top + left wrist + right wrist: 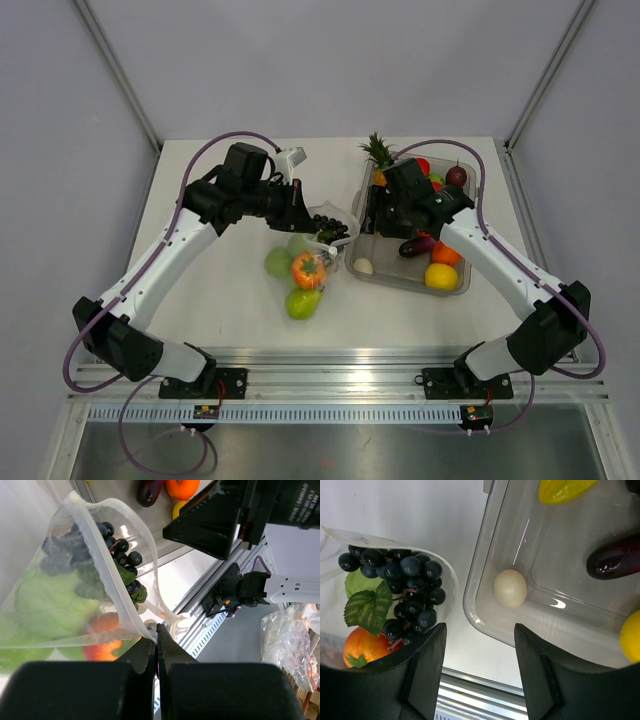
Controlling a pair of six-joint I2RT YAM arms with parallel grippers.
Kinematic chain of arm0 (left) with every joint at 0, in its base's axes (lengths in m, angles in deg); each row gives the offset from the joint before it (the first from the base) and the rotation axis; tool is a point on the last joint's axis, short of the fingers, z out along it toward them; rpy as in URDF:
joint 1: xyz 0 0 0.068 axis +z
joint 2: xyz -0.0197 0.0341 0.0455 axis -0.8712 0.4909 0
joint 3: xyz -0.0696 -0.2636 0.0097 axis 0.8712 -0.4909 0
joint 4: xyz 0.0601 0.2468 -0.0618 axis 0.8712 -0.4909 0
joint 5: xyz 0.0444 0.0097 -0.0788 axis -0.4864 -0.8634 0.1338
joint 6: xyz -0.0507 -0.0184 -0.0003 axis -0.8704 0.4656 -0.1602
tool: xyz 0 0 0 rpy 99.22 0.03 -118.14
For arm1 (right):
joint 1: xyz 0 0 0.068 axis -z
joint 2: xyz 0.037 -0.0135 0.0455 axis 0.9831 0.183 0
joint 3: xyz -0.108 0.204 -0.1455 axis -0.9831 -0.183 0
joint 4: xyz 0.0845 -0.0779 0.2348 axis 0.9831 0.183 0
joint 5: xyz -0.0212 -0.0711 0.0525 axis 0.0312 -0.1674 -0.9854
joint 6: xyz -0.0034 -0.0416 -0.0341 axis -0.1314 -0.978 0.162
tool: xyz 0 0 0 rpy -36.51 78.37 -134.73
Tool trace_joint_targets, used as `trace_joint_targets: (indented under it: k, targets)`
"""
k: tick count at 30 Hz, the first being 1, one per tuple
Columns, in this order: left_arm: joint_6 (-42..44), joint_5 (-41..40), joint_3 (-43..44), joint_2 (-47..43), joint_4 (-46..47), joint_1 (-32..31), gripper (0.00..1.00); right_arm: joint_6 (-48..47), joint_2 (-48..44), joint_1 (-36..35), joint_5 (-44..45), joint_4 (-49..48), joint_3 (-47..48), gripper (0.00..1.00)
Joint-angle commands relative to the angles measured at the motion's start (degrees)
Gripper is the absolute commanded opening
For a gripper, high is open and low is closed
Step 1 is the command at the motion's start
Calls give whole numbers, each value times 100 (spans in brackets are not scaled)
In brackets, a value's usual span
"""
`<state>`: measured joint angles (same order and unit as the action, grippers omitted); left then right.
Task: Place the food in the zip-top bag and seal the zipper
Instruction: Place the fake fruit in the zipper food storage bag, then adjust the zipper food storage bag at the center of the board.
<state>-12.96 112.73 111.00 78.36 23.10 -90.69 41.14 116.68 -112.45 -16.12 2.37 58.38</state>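
Observation:
The clear zip-top bag [303, 268] lies on the table between the arms, mouth toward the tray and open. It holds green apples [301, 303], an orange-red fruit [308, 269] and dark grapes [330, 228] with a leaf at the mouth. My left gripper [157, 630] is shut on the bag's mouth edge, lifting the zipper strip [86, 522]. Over the table beside the tray's left rim hangs my right gripper [480, 627], open and holding nothing. A white food piece [510, 587] lies in the tray just ahead of it.
The rigid clear tray [458, 288] at the right holds a pineapple [377, 152], a dark eggplant [415, 245], an orange piece [445, 253], a yellow piece [440, 276] and a dark red fruit [456, 176]. The metal rail [340, 355] runs along the table's near edge.

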Motion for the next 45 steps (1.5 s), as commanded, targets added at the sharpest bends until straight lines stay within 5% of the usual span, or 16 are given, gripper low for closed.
trace_joint_targets:
  k: [1, 14, 19, 22, 28, 35, 41, 45]
  targets:
    - [109, 312, 360, -101, 297, -24, 0, -114, 16, 152, -462, -477, -31, 63]
    - [118, 427, 387, -110, 324, -24, 0, 17, 323, 399, -1096, -1065, -347, 57]
    - [223, 322, 369, -171, 210, -15, 0, 193, 351, 408, -1430, -1539, -655, 13]
    - [275, 172, 369, -189, 139, -6, 0, 246, 307, 408, -1597, -1751, -647, 0]
    - [136, -257, 317, -242, -10, 73, 0, 167, 421, 276, -1975, -1857, 54, 0]
    - [-225, -759, 614, 109, -89, 73, 0, 149, 685, -655, -1844, -1312, 1374, 0]
    - [-225, -892, 870, 224, -46, 73, 0, 229, 482, -717, -1089, -1347, 1200, 0]
    - [-277, -839, 283, 513, 296, 91, 0, 44, 1061, -709, -817, -1374, 1041, 0]
